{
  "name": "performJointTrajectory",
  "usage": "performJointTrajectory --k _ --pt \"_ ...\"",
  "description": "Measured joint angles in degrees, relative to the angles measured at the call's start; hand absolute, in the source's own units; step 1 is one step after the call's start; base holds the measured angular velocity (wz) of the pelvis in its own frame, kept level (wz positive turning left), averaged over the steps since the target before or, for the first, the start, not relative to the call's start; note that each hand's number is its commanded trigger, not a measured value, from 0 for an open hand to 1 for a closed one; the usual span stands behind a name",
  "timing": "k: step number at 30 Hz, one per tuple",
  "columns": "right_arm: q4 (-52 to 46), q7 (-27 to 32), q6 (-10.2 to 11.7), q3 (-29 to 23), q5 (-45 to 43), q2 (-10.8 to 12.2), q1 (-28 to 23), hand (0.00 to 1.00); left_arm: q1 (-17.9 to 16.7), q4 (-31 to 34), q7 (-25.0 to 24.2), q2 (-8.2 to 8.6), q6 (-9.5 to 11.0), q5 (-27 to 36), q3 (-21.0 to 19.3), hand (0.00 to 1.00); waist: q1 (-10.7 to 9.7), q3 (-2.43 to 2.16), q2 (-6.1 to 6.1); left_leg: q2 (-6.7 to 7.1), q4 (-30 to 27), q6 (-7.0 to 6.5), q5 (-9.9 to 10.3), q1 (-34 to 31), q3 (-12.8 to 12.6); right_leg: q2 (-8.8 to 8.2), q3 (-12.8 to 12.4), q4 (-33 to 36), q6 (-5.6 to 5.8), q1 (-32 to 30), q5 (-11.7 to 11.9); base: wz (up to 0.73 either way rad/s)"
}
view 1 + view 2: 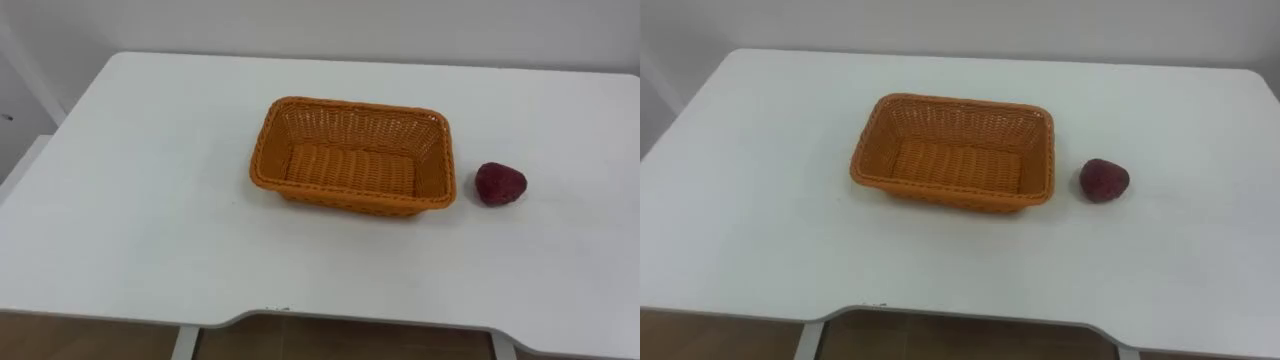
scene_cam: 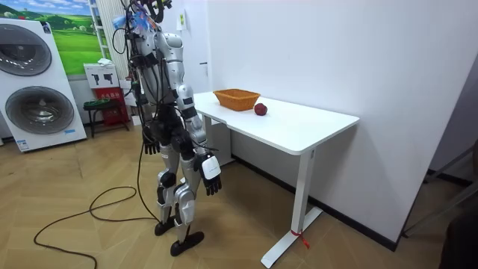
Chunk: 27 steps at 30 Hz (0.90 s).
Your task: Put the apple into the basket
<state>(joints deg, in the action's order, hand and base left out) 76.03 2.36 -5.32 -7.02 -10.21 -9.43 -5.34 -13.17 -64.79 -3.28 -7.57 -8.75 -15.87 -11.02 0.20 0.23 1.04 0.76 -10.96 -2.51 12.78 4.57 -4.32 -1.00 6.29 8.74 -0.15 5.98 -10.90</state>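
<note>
- The fingers of the right hand [image 2: 211,174] are seen hanging loosely downward in the room view, lower left of centre, beside the robot's thigh, and nothing is held in them.
- The fingers of the left hand [image 2: 151,142] are likewise relaxed and empty, a little higher in that frame and further toward the room view's left.
- Both arms are hung at the robot's sides, and the robot is stood upright on the wooden floor [image 2: 75,172] at the front edge of the white tabletop [image 1: 130,200], near the middle of that edge.
- The apple [image 1: 500,184], dark red, is laid on the tabletop right of centre in the eye views, well apart from both hands.
- It is placed outside the orange woven basket [image 1: 355,128], just beside the short wall on the frame's right, with a narrow strip of white seen between the two.
- The basket is set upright near the middle of the frame, rectangular, with its woven bottom left bare.
- The tabletop's near edge, with a shallow cut-out, is seen along the bottom of the eye views.
- In the room view the tabletop is set against a white wall, and stacked washing machines [image 2: 33,108] are seen at the left edge, under a landscape poster [image 2: 75,37].
</note>
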Motion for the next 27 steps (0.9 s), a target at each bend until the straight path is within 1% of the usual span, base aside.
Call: performJointTrajectory --k 8,9,11,13,14,15,16,17,18,19,20,22,23,25,26,27 --pt "-0.5 0.7 0.2 -1.7 0.2 0.0 0.3 0.0 0.2 0.6 0.1 -0.16 0.0 0.0 0.0 0.0 0.0 0.05 -0.14 -0.03 0.1 0.0 0.0 0.0 -0.1 0.01 -0.1 0.1 0.0 -0.1 0.0 0.0" --pt "-0.6 1.0 0.3 -1.7 1.3 0.0 0.4 0.0 0.8 0.6 0.2 -0.16 0.0 0.4 0.0 0.0 0.0 -0.04 0.04 -0.04 0.2 0.0 0.0 0.0 -0.1 0.03 -0.4 0.1 -0.01 -0.2 0.0 0.0" --pt "-0.6 1.8 0.3 -1.8 4.3 0.1 0.8 0.0 1.2 0.4 0.5 -0.15 0.1 1.0 0.0 0.0 0.1 0.07 -0.14 -0.06 0.3 0.0 0.0 -0.1 -0.2 0.09 -0.7 0.1 -0.02 -0.4 0.0 -0.03" --pt "-0.7 3.3 0.8 -3.6 12.2 0.2 1.1 0.0 1.1 -0.3 0.9 -0.09 0.6 1.9 0.0 0.0 0.1 0.05 -0.18 -0.08 0.3 0.0 0.0 0.0 -0.2 0.14 -1.0 0.1 -0.02 -0.6 0.0 -0.06" --pt "-0.7 3.8 1.0 -4.1 14.5 0.3 1.1 0.0 1.2 -0.6 1.2 -0.05 0.6 1.9 0.0 0.0 0.1 0.06 -0.22 -0.08 0.3 0.0 0.0 0.1 -0.2 0.15 -1.1 0.1 -0.02 -0.6 0.0 -0.04" --pt "-0.7 4.8 1.5 -6.3 19.1 0.5 1.1 0.0 1.2 -0.6 1.6 0.04 0.7 1.9 -0.4 0.0 0.0 0.06 -0.22 -0.09 0.3 0.0 0.0 0.0 -0.3 0.16 -1.1 0.2 -0.03 -0.7 0.0 0.0" --pt "-0.9 5.9 2.1 -8.9 24.2 0.8 1.2 0.0 1.3 -0.5 1.7 0.13 0.8 2.0 -1.5 0.0 -0.3 0.05 -0.35 -0.09 0.3 0.0 0.0 -0.1 -0.2 0.18 -1.1 0.1 -0.03 -0.8 0.0 0.0" --pt "-1.2 6.3 2.2 -10.7 26.6 0.9 1.2 0.0 1.4 -0.4 1.7 0.19 0.8 2.2 -2.3 0.0 -0.6 -0.08 -0.01 -0.09 0.3 0.0 0.0 -0.2 -0.2 0.18 -1.1 0.2 -0.03 -0.9 0.0 0.0" --pt "-2.6 7.1 2.2 -13.5 31.6 0.9 1.0 0.0 1.0 -0.3 2.0 0.21 1.3 2.9 -3.6 0.0 -1.4 -0.13 -0.27 -0.08 0.3 0.0 0.0 -0.3 -0.1 0.17 -1.0 0.2 -0.03 -0.8 0.0 0.0" --pt "-4.5 8.2 2.3 -17.2 36.6 0.9 0.9 0.0 0.9 -0.3 2.4 0.19 1.9 3.7 -5.1 0.0 -2.0 -0.07 -0.33 -0.07 0.3 -0.01 0.0 -0.4 -0.4 0.17 -1.2 0.5 -0.02 -0.9 0.0 0.0" --pt "-5.6 8.8 2.4 -19.7 39.3 0.9 0.8 0.0 0.9 -0.3 2.6 0.19 2.1 4.1 -6.2 0.0 -2.3 -0.04 -0.44 -0.03 0.3 -0.01 0.0 -0.4 -0.6 0.18 -1.3 0.8 -0.02 -1.0 0.0 -0.06" --pt "-9.2 12.9 3.7 -28.7 50.5 0.5 1.0 0.0 0.9 -0.3 3.6 -0.09 3.1 5.0 -10.0 0.0 -4.4 -0.07 -0.82 -0.05 0.2 -0.06 0.0 -0.8 -0.8 0.17 -1.5 1.0 -0.02 -1.3 0.0 -0.03" --pt "-9.9 13.9 4.3 -30.3 52.9 0.3 1.3 0.0 0.8 -0.3 3.9 -0.19 3.3 5.0 -10.8 0.0 -4.8 -0.08 -0.87 -0.03 0.2 -0.06 0.0 -0.8 -0.8 0.16 -1.5 1.0 -0.02 -1.4 0.0 -0.06" --pt "-12.6 18.5 6.3 -35.3 58.6 -0.4 2.1 0.0 1.2 -0.3 4.4 -0.86 4.8 5.0 -13.0 0.0 -5.4 -0.2 -1.03 0.04 0.3 -0.06 0.0 -1.1 -1.2 0.26 -1.7 1.3 -0.02 -1.9 0.0 -0.1" --pt "-13.3 19.7 6.7 -35.8 59.3 -0.7 2.1 0.0 1.3 -0.3 4.4 -1.09 5.0 5.0 -13.1 0.0 -5.7 -0.2 -1.04 0.04 0.3 -0.06 0.0 -1.1 -1.2 0.26 -1.7 1.3 -0.02 -1.9 0.0 -0.05" --pt "-15.5 22.5 7.2 -37.1 59.4 -0.9 2.1 0.0 1.2 -0.2 4.4 -1.45 5.4 5.0 -13.2 0.0 -6.2 -0.26 -1.15 0.15 0.3 -0.07 0.0 -1.1 -1.2 0.26 -1.8 1.4 -0.01 -1.9 0.0 -0.06"
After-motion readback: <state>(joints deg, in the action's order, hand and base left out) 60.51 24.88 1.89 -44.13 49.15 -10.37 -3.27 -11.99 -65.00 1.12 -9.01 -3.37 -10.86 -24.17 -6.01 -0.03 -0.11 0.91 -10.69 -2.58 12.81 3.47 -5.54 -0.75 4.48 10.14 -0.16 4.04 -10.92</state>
